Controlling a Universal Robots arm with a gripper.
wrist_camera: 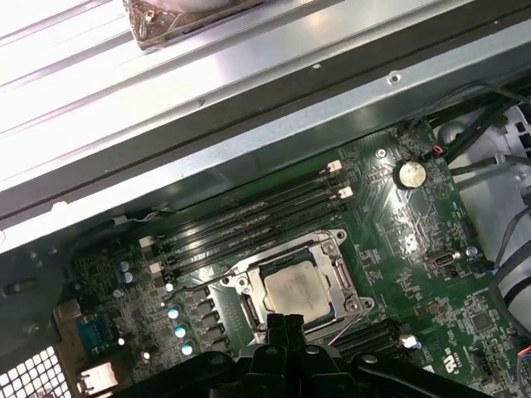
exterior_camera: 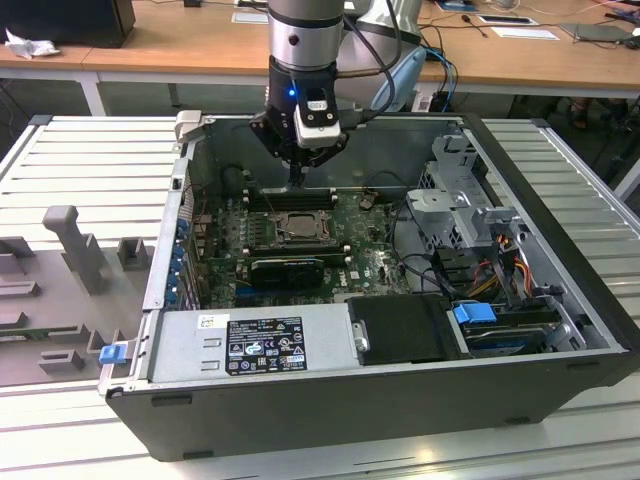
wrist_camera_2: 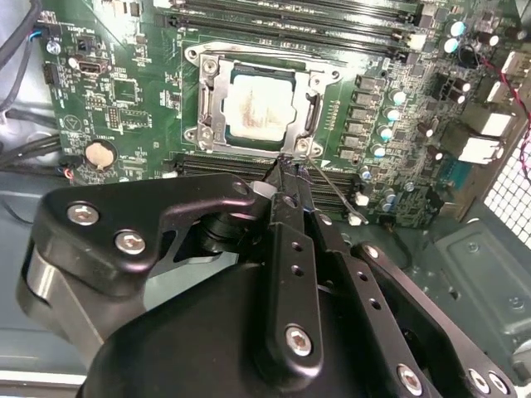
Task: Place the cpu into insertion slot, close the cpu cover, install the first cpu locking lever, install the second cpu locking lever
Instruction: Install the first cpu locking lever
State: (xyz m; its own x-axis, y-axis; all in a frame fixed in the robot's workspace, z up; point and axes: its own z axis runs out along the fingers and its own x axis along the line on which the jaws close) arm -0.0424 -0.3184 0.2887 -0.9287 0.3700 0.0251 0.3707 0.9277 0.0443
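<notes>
The cpu (wrist_camera_2: pixel 260 104) lies flat in the insertion slot, whose contact field is hidden under it. Its silvery top also shows in the first wrist view (wrist_camera: pixel 297 290) and in the exterior view (exterior_camera: pixel 298 225). The cpu cover (wrist_camera_2: pixel 209 99) lies down around the chip as a metal frame. My gripper (wrist_camera_2: pixel 288 168) is shut, its narrow tips pressed together in the air, well above the socket and a thin wire locking lever (wrist_camera_2: pixel 338 197) that sticks out over the memory slots. In the exterior view the gripper (exterior_camera: pixel 297 182) hangs above the socket.
Long black memory slots (wrist_camera: pixel 249 220) flank the socket on both sides. A black card (exterior_camera: pixel 287 268) sits in front of it, with the power supply (exterior_camera: pixel 250 343) nearer. A drive cage (exterior_camera: pixel 462 200) and cables fill the exterior view's right. The case walls (exterior_camera: pixel 330 135) enclose the board.
</notes>
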